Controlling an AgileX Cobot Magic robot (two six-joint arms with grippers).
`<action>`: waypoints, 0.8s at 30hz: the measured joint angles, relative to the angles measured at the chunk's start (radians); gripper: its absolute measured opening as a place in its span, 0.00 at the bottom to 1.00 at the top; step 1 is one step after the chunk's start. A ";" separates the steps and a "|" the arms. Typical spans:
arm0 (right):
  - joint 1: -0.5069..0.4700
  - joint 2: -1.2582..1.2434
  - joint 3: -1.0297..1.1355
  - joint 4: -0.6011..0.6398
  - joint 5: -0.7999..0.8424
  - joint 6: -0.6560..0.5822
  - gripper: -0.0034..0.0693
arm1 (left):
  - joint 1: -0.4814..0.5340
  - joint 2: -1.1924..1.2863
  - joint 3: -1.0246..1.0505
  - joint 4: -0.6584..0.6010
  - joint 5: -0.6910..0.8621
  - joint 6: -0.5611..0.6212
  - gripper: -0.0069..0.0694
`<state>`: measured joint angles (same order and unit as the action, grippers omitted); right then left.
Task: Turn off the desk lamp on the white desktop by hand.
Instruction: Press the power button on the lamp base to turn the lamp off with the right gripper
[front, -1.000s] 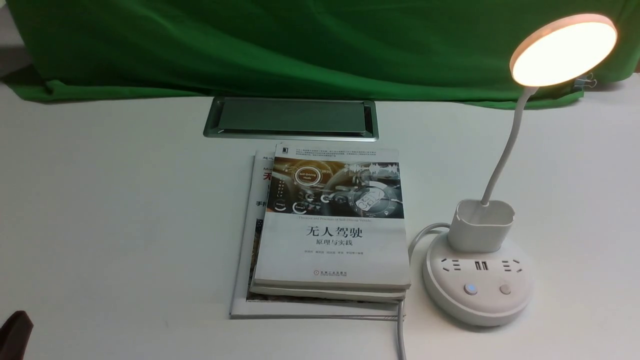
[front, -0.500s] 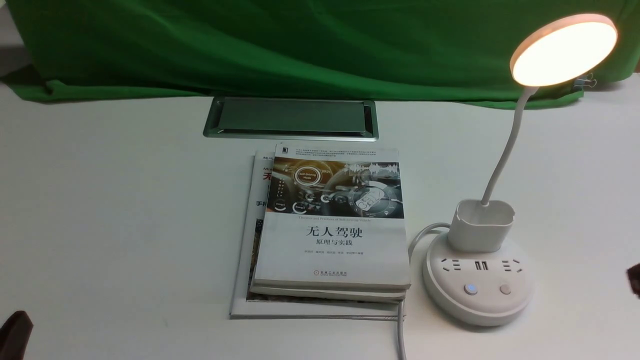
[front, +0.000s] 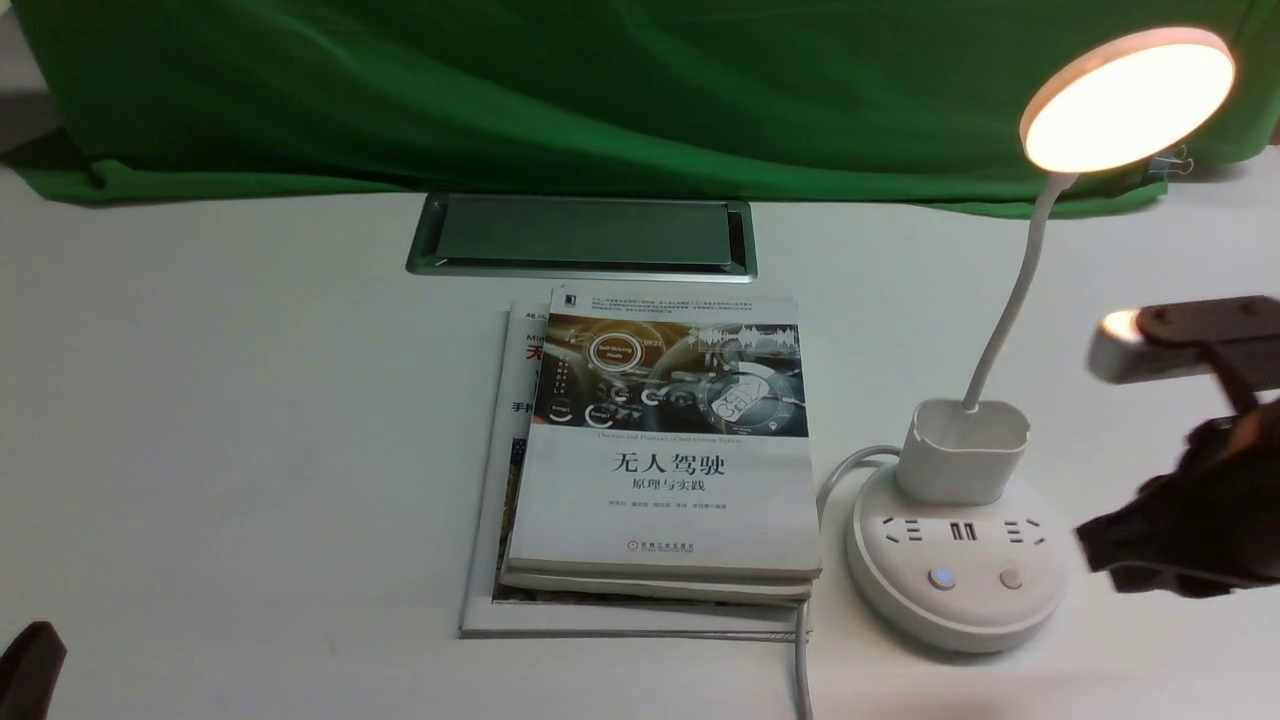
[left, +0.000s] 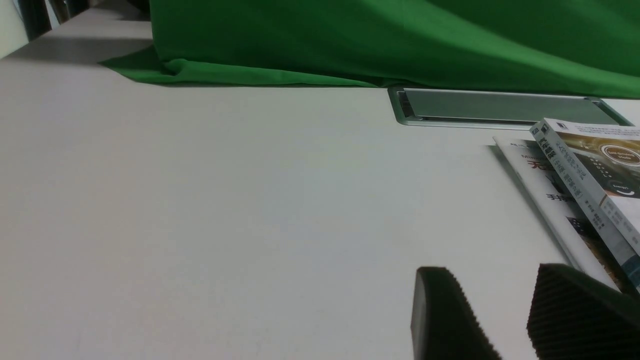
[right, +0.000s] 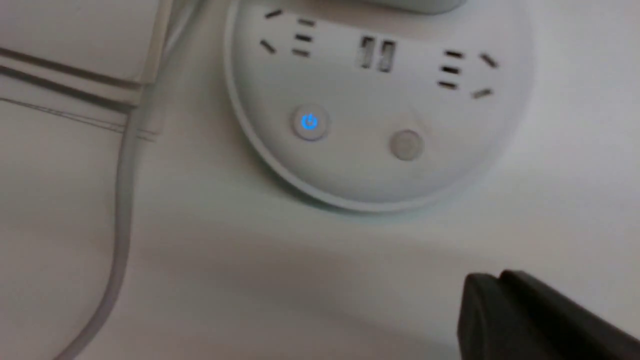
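Note:
The white desk lamp (front: 960, 540) stands on the white desktop (front: 250, 400) at the right, its round head (front: 1128, 98) lit. Its round base (right: 380, 105) shows sockets, a blue-lit power button (right: 310, 122) and a plain grey button (right: 406, 145). My right gripper (front: 1090, 548), dark with a grey camera bar (front: 1180, 345) above it, hovers just right of the base; its jaws are pressed together and empty, the tip (right: 487, 287) short of the buttons. My left gripper (left: 492, 310) is open and empty, well above bare desktop; only a sliver of it (front: 30, 668) shows at the front left.
A stack of books (front: 660, 460) lies left of the lamp base, the lamp's white cable (front: 800, 660) running between them toward the front edge. The silver-framed cable hatch (front: 582, 235) sits behind the books. Green cloth (front: 600, 90) covers the back.
My right arm has come into the front view from the right edge and now hangs beside the lamp base. The lamp stays lit. The left gripper has not moved.

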<state>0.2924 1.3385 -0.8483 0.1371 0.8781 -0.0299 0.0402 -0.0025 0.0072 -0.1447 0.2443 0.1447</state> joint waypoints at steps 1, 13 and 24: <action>0.009 0.025 0.000 0.003 -0.012 0.001 0.09 | 0.000 0.000 0.000 0.000 0.000 0.000 0.41; 0.032 0.141 -0.002 0.049 -0.147 -0.010 0.09 | 0.000 0.000 0.000 0.000 0.000 0.000 0.41; 0.032 0.213 -0.005 0.051 -0.192 -0.012 0.09 | 0.000 0.000 0.000 0.000 0.000 0.000 0.41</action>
<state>0.3249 1.5514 -0.8531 0.1884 0.6859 -0.0424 0.0402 -0.0025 0.0072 -0.1447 0.2443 0.1447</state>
